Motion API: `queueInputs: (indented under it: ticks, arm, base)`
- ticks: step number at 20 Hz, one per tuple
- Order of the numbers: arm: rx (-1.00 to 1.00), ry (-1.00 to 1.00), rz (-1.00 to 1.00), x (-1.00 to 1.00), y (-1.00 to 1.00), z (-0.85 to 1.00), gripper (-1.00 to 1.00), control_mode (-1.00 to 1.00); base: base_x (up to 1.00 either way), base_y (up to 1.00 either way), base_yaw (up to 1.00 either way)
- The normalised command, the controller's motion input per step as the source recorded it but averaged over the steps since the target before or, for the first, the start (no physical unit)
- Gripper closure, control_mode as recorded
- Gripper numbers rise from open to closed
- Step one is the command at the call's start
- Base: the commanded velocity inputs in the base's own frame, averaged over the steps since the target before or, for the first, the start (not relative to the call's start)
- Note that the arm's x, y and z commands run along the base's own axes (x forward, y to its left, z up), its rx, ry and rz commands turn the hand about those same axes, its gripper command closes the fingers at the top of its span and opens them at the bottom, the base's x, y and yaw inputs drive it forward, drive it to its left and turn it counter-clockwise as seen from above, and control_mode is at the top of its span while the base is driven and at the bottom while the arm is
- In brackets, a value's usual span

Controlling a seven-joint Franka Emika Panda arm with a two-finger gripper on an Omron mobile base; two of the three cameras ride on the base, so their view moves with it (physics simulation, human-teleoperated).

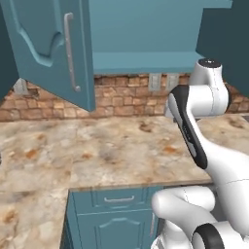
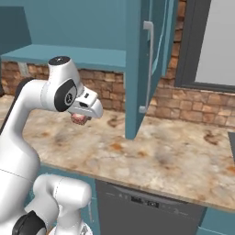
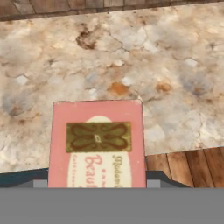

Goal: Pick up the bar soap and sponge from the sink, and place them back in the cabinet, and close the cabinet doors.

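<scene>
Fingers clamp the bar soap above the counter.

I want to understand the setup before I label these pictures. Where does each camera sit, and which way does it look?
Left base view: behind the arm, on its left, facing the counter and the open cabinet doors; arm at lower right.
Right base view: behind, on the right; arm at lower left, claw holding the bar soap.
Hand view: looks down along the claw at the soap above the counter.
Both base views share counter, cabinet, brick wall.
</scene>
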Motion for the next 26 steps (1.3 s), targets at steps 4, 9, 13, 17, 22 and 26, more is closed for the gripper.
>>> queueInputs:
  ticks: [4, 9, 13, 17, 22, 26]
  arm:
    - [0.0, 0.0, 0.0, 0.0, 0.0, 0.0, 1.0, 1.0]
    - [0.0, 0.0, 0.0, 0.0, 0.0, 0.0, 1.0, 1.0]
    - [0.0, 0.0, 0.0, 0.0, 0.0, 0.0, 1.0, 1.0]
    - [0.0, 0.0, 0.0, 0.0, 0.0, 0.0, 1.0, 1.0]
    - [0.0, 0.0, 0.0, 0.0, 0.0, 0.0, 1.0, 1.0]
    - [0.0, 0.0, 0.0, 0.0, 0.0, 0.0, 1.0, 1.0]
  base:
    - [0.41, 0.07, -0.16]
    - [0.37, 0.03, -0.18]
    - [0.13, 0.12, -0.18]
    - [0.04, 0.17, -0.17]
    - [0.01, 0.24, -0.15]
    - [0.0, 0.28, -0.11]
